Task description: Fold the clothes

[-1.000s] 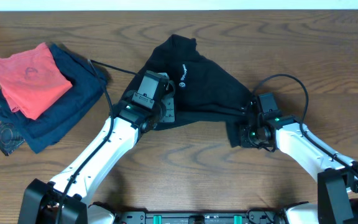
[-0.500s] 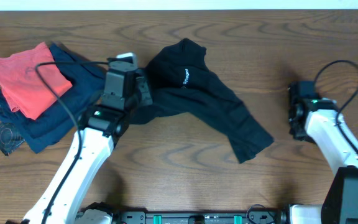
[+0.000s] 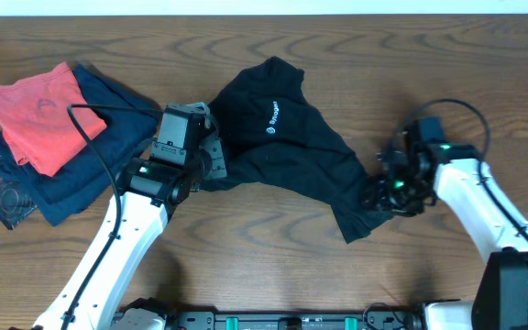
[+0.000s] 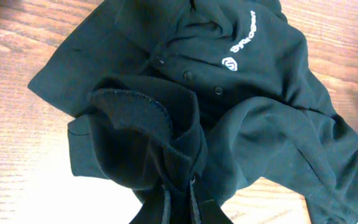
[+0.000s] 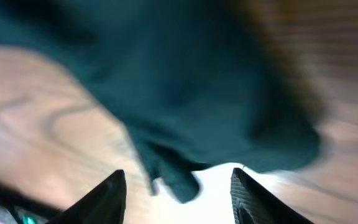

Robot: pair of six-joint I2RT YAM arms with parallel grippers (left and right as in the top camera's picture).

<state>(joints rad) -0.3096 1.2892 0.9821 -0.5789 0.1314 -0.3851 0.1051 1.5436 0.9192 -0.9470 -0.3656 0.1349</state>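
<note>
Black tee [image 3: 287,156] bunched, logo [image 4: 230,62] up, L gripper [image 4: 179,183] pinching fold

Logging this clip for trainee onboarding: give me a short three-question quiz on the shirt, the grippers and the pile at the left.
1. True or false: the left gripper is shut on the black shirt.
2. The red garment lies: A) on the navy garment B) under it C) apart from it.
3. Fill in: the right gripper is ____ (open/shut).
Key: 1 true; 2 A; 3 open.
</note>
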